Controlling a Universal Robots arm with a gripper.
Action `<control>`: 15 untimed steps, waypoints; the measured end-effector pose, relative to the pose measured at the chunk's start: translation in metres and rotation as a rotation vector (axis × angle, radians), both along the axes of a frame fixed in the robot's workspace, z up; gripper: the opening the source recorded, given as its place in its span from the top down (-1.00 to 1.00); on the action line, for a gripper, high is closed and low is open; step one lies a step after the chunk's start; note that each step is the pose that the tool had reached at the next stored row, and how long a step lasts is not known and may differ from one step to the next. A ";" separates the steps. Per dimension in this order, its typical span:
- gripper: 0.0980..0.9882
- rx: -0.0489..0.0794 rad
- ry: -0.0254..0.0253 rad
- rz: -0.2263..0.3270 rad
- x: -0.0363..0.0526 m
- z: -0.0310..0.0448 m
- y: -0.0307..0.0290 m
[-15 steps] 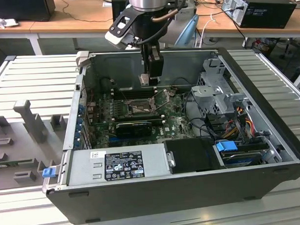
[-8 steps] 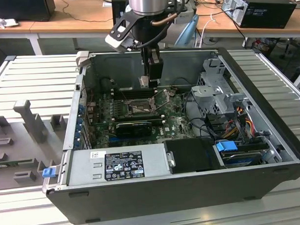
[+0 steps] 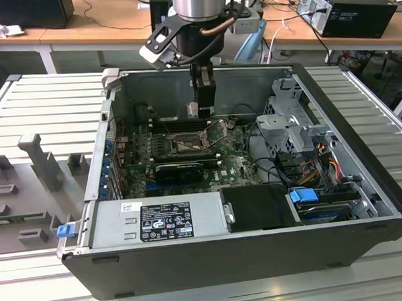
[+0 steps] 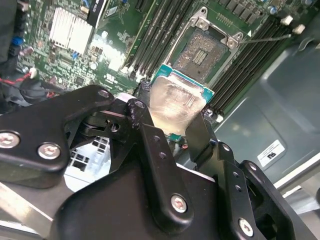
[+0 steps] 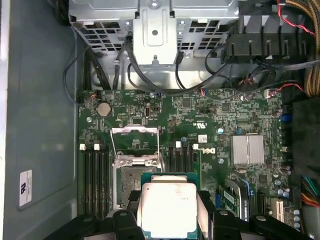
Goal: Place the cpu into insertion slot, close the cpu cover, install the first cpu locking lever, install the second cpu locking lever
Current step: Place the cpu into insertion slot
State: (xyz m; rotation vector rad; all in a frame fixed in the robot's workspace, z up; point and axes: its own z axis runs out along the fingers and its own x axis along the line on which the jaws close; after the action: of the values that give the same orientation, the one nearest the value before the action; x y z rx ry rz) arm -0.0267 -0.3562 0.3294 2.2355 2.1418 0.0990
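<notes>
The work is at its first step, as far as I can judge, with nothing of the four parts finished. The gripper (image 5: 167,204) hangs inside the open computer case (image 3: 244,258), its jaws pinching the cpu (image 5: 167,214) by two opposite edges, a dark finger (image 5: 204,210) pressed to either side. The chip is in the air above the motherboard (image 5: 200,120), not seated; in the first wrist view it overlaps the near edge of the insertion slot (image 5: 127,182), and in the second wrist view the slot's dark pin field lies bare just beyond the chip. The cpu cover (image 5: 134,130) stands swung up off the socket on its hinge, so you see green board through its window, and a thin wire lever (image 4: 265,37) sticks out to one side, unlatched by the look of it. So the seating, the closing of the cover and both levers are all left to do. As for how the chip lies, it is held flat, its silvery top turned up toward the wrist and its green underside toward the board. Being square, it has no long axis to speak of — what matters is that its edges run roughly parallel to the socket's edges and to the long memory slots (image 5: 95,175) beside it.
</notes>
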 end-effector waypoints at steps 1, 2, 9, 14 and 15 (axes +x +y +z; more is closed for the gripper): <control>0.03 0.000 0.0000 -0.008 0.0000 0.0000 0.0000; 0.03 0.000 0.0000 -0.010 0.0000 -0.0001 0.0000; 0.03 0.000 0.0006 -0.011 0.0000 -0.0037 0.0000; 0.03 0.000 0.0025 -0.011 0.0000 -0.0060 0.0000; 0.03 0.000 0.0026 -0.011 0.0000 -0.0065 0.0000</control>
State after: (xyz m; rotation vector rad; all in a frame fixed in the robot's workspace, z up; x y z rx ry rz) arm -0.0267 -0.3562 0.3229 2.2489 2.1299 0.0957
